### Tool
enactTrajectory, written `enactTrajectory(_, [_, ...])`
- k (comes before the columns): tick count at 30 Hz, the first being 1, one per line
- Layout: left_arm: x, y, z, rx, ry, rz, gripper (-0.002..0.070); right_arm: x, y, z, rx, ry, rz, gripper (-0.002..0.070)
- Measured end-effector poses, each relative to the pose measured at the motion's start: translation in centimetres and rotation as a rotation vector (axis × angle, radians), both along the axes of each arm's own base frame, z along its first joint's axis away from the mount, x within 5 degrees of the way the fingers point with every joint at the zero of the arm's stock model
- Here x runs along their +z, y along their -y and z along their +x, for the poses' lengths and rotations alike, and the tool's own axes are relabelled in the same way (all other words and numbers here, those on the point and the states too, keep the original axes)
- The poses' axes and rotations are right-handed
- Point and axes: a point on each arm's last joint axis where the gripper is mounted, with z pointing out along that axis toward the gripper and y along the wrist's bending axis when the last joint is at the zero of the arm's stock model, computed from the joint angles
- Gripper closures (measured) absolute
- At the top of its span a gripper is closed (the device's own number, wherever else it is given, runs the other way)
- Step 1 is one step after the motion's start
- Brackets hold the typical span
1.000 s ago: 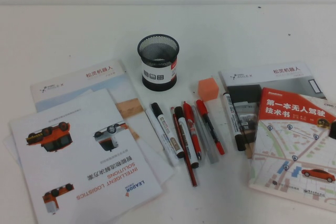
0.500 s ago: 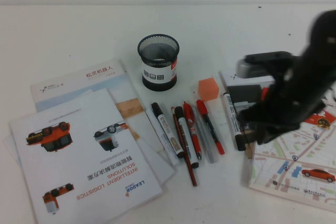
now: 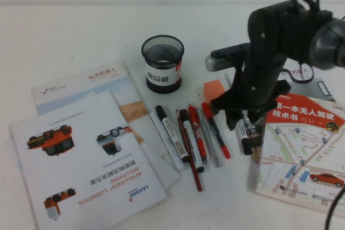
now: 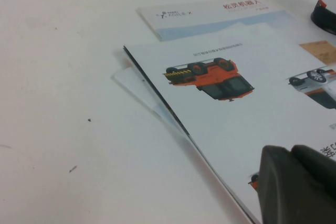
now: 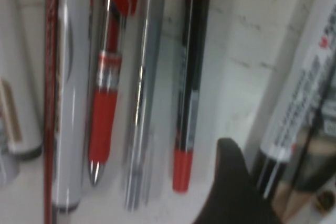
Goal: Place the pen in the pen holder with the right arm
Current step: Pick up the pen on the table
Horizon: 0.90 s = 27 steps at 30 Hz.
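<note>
the right pincer (image 3: pixel 245 123) has swung in over the pen (image 3: pixel 243 130) from off-bench, grip unclear, pen holder (image 3: pixel 163 64) still empty; left pincer (image 4: pixel 296 184) parked, grip unclear.

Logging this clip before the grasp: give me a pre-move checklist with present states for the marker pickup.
1. Black right end effector above the white-barrelled black-capped marker: ok.
2. Marker lying free, not gripped: ok.
3. Right end effector's opening: cannot tell.
4. Black wire-mesh pen holder upright, mouth unobstructed: ok.
5. Nearest red-capped pen apart from the marker: ok.
6. Left end effector parked over the white brochure, away from the pens: ok.
</note>
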Motion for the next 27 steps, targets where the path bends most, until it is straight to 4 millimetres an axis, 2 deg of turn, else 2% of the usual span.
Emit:
enactTrajectory(8, [0.0, 0.0, 0.0, 0.0, 0.0, 0.0, 0.0677, -2.8, -1.2, 2.3, -0.002, -0.018, -0.009, 0.0309])
enactTrajectory(18, [0.0, 0.0, 0.0, 0.0, 0.0, 0.0, 0.0677, -4.0, -0.2, 3.7, -0.056, -0.025, -0.006, 0.0311])
enactTrajectory(21, [0.0, 0.0, 0.0, 0.0, 0.0, 0.0, 0.0678, -4.0, 0.0, 3.8, -0.062, -0.026, -0.004, 0.0373])
enactTrajectory(25, [0.0, 0.0, 0.0, 0.0, 0.0, 0.0, 0.0678, -4.0, 0.0, 3.9, -0.067, -0.025, 0.002, 0.0563])
enactTrajectory(27, [0.0, 0.0, 0.0, 0.0, 0.0, 0.0, 0.0677, -4.0, -0.1, 3.9, -0.072, -0.024, 0.013, 0.0584])
